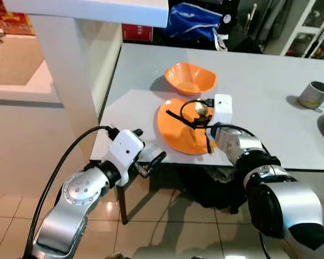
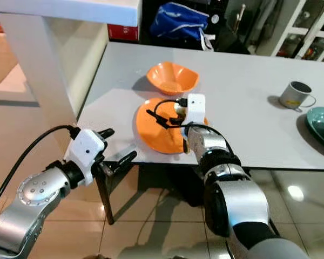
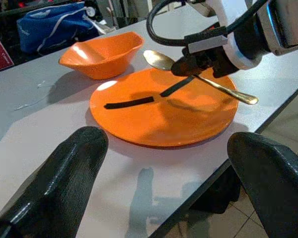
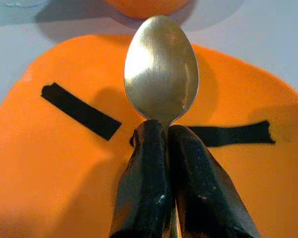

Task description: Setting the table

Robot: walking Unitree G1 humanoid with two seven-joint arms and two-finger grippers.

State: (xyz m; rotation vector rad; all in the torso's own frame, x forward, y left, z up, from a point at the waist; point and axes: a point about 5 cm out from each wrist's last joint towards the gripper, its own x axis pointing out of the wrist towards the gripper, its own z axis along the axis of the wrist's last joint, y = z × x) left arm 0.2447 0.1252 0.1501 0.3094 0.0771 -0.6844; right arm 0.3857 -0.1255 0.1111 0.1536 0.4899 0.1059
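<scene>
- I am looking down at the grey table, the largest thing here; the near edge is running just in front of the robot, and its near left corner is lying close to the left arm.
- The orange plate is sitting at the near edge, not far from that corner, with two strips of black tape on it. The orange bowl is standing just behind the plate, toward the far edge.
- A grey mug is standing well apart, toward the right edge of the table.
- The right gripper is hanging over the plate, and its fingers are clamped together on the handle of the gold spoon.
- The spoon is being held over the plate. Its long axis is running from the near edge toward the far edge: the bowl end is pointing away toward the orange bowl, and the handle is pointing back to the near edge.
- The left gripper is waiting off the table, just beside the near left corner, with its fingers spread apart and nothing between them.
- In my judgement the right arm is the one to lay the spoon down, since it is holding it already.
</scene>
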